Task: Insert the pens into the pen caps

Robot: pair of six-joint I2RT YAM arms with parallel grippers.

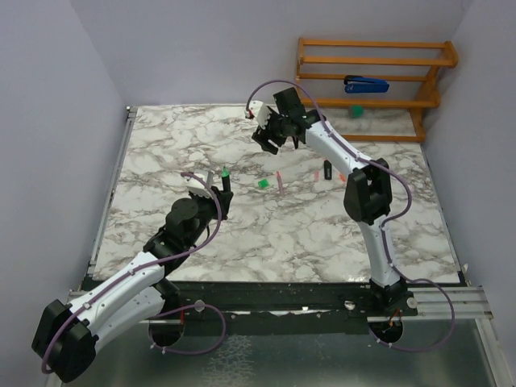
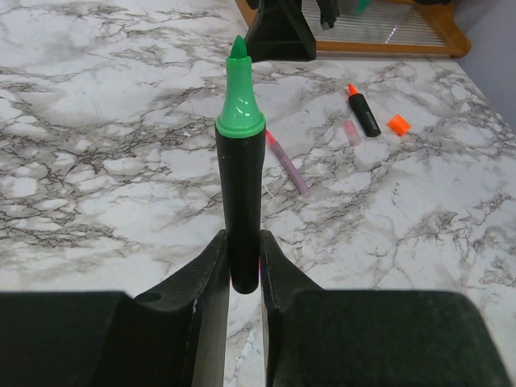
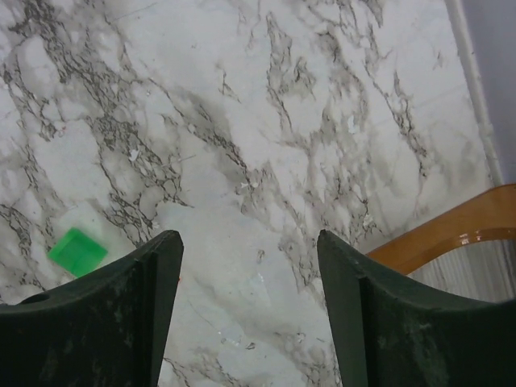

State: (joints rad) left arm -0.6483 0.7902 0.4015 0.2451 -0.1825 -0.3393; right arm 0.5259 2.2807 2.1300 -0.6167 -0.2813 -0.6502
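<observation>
Left gripper point(image 2: 244, 262) fills its wrist view: we see the jaws clamped on a black green-tipped pen point(image 2: 239, 185), which sticks out past the fingertips with its tip bare. That view also gives us the pink pen point(image 2: 287, 165), orange-tipped pen point(image 2: 364, 113) and orange cap point(image 2: 398, 124), all lying on the marble table point(image 2: 97, 161). Right gripper point(image 3: 250, 274) is spread wide, nothing between its jaws. Its wrist view catches only the green cap point(image 3: 76, 251), low left. Top view puts that cap near the held pen.
</observation>
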